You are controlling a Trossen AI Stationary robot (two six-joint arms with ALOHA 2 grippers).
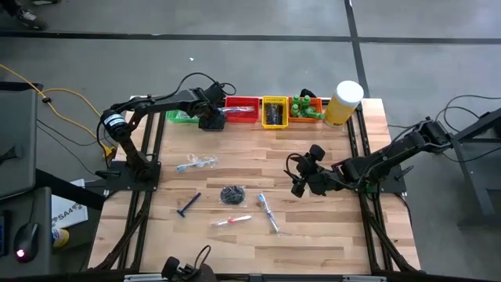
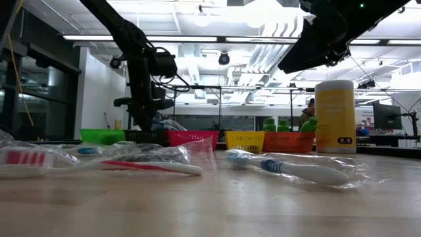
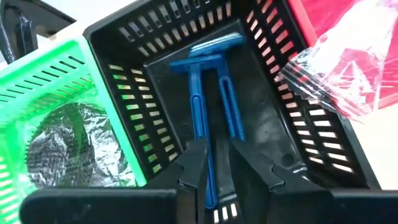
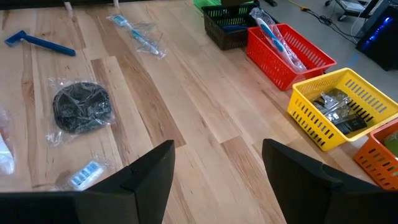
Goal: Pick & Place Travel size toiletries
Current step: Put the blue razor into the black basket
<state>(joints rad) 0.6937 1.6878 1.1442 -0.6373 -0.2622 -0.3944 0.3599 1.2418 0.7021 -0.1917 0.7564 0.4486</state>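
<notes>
My left gripper (image 1: 210, 119) hangs open over the black bin (image 3: 298, 155) in the row of bins at the table's far edge. Two blue razors (image 3: 199, 93) lie flat on the bin's floor. One razor's handle (image 3: 208, 168) runs between my open fingers; I cannot tell whether it touches them. My right gripper (image 1: 304, 174) (image 4: 217, 155) is open above bare wood right of centre. On the table lie a wrapped blue-and-white toothbrush (image 1: 196, 163), a blue razor (image 1: 188, 205), a wrapped dark disc (image 1: 232, 193), a pink toothbrush (image 1: 231, 222) and a blue toothbrush (image 1: 268, 213).
Along the far edge stand a green bin (image 1: 180, 116) with a wrapped dark disc (image 3: 68, 146), a red bin (image 1: 244, 110) with clear-wrapped pieces, a yellow bin (image 1: 275, 111) and an orange bin (image 1: 307, 110) with green bottles. A pale-yellow cylinder (image 1: 344, 102) stands beside them.
</notes>
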